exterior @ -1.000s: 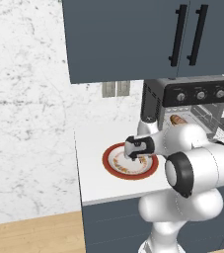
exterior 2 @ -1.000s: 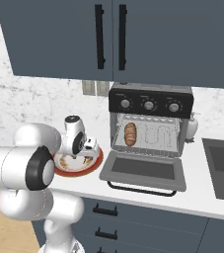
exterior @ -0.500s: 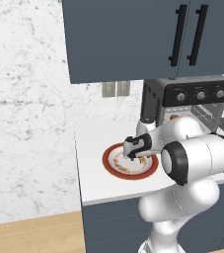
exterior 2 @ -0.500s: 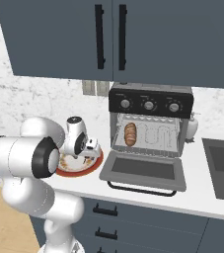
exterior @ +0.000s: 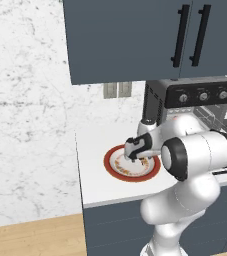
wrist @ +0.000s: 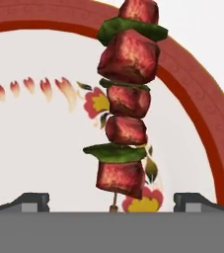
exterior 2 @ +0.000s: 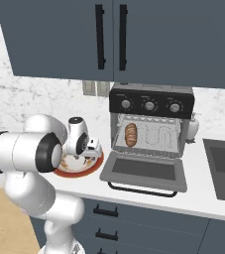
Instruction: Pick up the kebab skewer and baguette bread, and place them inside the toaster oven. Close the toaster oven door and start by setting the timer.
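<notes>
Left base view: my gripper (exterior: 134, 158) hangs low over the plate (exterior: 114, 156), which sits on the counter (exterior: 92, 185) toward its front edge, just left of the toaster oven (exterior: 195, 95); my own forearm hides what lies on the plate, so I judge contact from elsewhere. Right base view: the toaster oven door (exterior 2: 143, 171) lies folded down flat toward the counter's front edge, and the baguette bread (exterior 2: 130, 135) is already on the rack at the left side of the cavity, so the skewer is the piece left to fetch. The gripper (exterior 2: 91, 152) is down at the plate's right part (exterior 2: 95, 166), beside the open door's left edge. Hand view: the kebab skewer (wrist: 127, 102) lies on the plate (wrist: 34, 143), running away from me almost straight between my two fingertips (wrist: 32, 201), which stand fully spread with nothing between them. The stick's bare end (wrist: 114, 206) is nearest me; the far chunks reach over the red rim. My judgement: the skewer sits a touch right of centre, so I should shift slightly that way, lower until the pads flank the near chunks, then close across the meat, not the thin stick, which could slip or swing. Lift level, and keep clear of the door's edge on the way to the rack.
</notes>
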You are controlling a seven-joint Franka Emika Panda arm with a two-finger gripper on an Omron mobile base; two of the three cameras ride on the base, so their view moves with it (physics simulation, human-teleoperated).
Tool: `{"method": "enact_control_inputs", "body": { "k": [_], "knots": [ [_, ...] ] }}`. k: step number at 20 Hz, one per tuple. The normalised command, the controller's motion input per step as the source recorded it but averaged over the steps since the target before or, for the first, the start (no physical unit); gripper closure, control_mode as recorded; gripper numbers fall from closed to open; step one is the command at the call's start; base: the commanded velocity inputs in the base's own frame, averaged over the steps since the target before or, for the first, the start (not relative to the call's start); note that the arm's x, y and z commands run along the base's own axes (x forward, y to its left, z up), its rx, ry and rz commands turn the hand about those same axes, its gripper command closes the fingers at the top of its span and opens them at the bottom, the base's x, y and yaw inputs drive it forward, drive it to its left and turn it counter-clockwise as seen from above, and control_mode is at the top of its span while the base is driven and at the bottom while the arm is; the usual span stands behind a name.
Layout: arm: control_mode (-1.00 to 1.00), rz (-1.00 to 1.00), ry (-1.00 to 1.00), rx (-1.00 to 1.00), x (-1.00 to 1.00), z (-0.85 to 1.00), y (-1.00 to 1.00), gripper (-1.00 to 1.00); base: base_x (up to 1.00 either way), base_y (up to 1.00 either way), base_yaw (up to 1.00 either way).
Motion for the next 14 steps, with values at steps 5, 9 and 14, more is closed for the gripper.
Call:
{"method": "enact_control_inputs", "body": {
  "k": [5, 9, 14],
  "knots": [
    [-1.00, 0.00, 0.00, 0.00, 0.14, -0.14, 0.00, -1.00, 0.00, 0.00, 0.00],
    [-1.00, 0.00, 0.00, 0.00, 0.13, -0.20, 0.00, -1.00, 0.00, 0.00, 0.00],
    [-1.00, 0.00, 0.00, 0.00, 0.04, -0.12, 0.00, -1.00, 0.00, 0.00, 0.00]
  ]
}}
